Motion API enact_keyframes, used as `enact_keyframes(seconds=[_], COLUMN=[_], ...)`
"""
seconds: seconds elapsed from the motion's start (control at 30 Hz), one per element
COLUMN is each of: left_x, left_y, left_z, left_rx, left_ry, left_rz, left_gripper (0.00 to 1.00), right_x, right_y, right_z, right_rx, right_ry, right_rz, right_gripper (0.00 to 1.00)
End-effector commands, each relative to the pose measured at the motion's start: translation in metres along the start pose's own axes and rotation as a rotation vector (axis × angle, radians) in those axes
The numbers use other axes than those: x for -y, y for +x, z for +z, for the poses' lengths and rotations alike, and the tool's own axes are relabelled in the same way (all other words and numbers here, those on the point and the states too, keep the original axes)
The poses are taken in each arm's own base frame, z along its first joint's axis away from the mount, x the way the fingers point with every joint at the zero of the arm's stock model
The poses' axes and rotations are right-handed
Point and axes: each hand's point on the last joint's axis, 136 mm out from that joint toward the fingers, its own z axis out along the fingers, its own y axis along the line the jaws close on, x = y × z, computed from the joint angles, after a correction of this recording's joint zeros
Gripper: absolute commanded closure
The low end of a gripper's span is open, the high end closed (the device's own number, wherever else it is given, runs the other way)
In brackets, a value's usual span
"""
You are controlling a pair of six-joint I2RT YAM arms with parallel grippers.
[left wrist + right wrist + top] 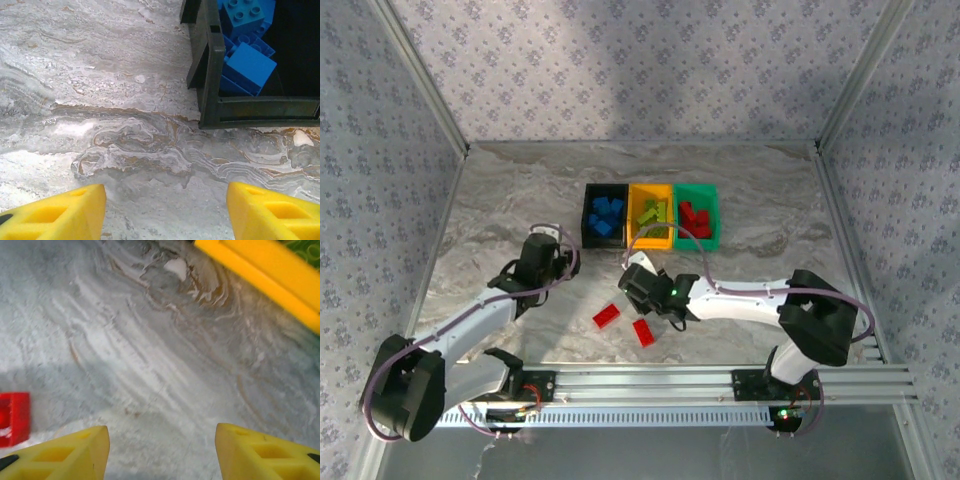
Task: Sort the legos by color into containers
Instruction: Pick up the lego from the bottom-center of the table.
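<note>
Three bins stand touching in a row towards the back of the table (500, 200): the left bin (586, 215), the middle bin (650, 187) and the right bin (715, 215), each with bricks (607, 215) inside. Before the row, nearer the arms, a loose brick (607, 316) lies on the table, with a second loose brick (644, 332) just right of it. The left hand (165, 210) is before the left bin's left corner. The right hand (162, 450) is between the loose bricks and the middle bin.

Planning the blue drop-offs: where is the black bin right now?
In the top view, the black bin sits leftmost in the three-bin row at table centre, directly left of the orange-yellow bin.
</note>
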Motion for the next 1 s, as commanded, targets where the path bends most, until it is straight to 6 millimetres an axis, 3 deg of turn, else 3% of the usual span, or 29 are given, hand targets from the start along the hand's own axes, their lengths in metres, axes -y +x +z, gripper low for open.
enact_keyframes(seconds=[0.0,0.13,0.4,0.5,0.57,0.97], left_x=[0.002,0.009,0.003,0.001,0.003,0.003], left_y=[-0.018,-0.023,-0.026,-0.024,-0.023,-0.021], left_z=[0.000,0.002,-0.005,-0.005,-0.004,0.000], left_rx=[0.087,0.072,0.089,0.083,0.075,0.056], left_ry=[0.013,0.046,0.032,0.034,0.047,0.050], left_rz=[-0.022,-0.027,-0.038,-0.050,-0.055,-0.072], left_gripper=[0.36,0.36,0.36,0.36,0.36,0.36], right_x=[0.008,0.002,-0.035,-0.038,-0.042,-0.053], right_y=[0.010,0.013,0.018,0.026,0.020,0.062], right_z=[-0.014,-0.017,-0.022,-0.024,-0.028,-0.039], right_rx=[-0.056,-0.090,-0.220,-0.270,-0.275,-0.454], right_ry=[0.072,0.081,-0.001,0.008,-0.006,-0.046], right_rz=[0.043,0.077,0.133,0.122,0.134,0.143], right_gripper=[0.40,0.40,0.40,0.40,0.40,0.40])
